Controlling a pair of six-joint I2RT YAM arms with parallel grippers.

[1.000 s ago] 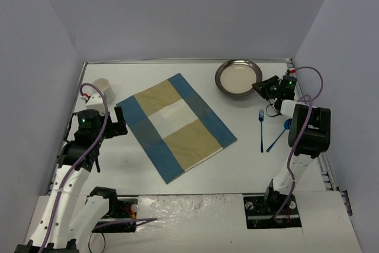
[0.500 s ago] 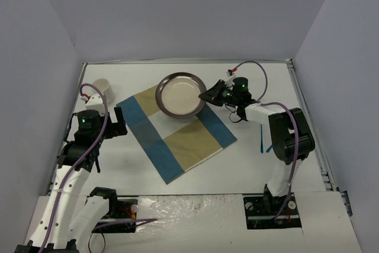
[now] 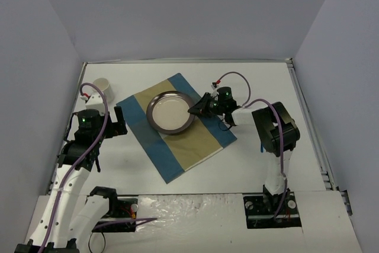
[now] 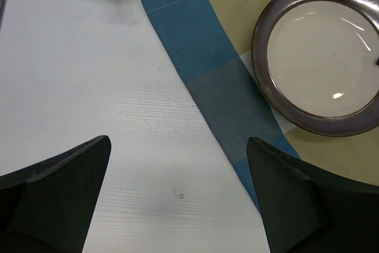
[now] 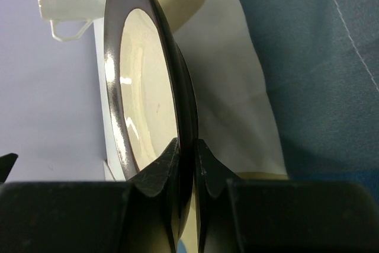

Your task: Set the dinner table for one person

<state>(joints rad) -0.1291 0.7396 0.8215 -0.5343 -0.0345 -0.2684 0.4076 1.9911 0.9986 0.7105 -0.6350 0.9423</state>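
Plate (image 3: 170, 112) now over mat (image 3: 190, 144), rim clamped in right gripper (image 5: 186, 164); left gripper (image 4: 177, 144) spread.

The left arm (image 3: 80, 152) and right arm (image 3: 277, 131) share white links and black joint housings. A purple cable (image 3: 106, 114) loops along each, a green light (image 3: 87, 119) glows near each wrist, and the tool fingers (image 4: 53, 194) are matte black wedges.

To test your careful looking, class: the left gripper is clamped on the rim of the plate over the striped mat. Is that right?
No: the right gripper is clamped on the rim of the plate over the striped mat, as the right wrist view shows. The left gripper is open.
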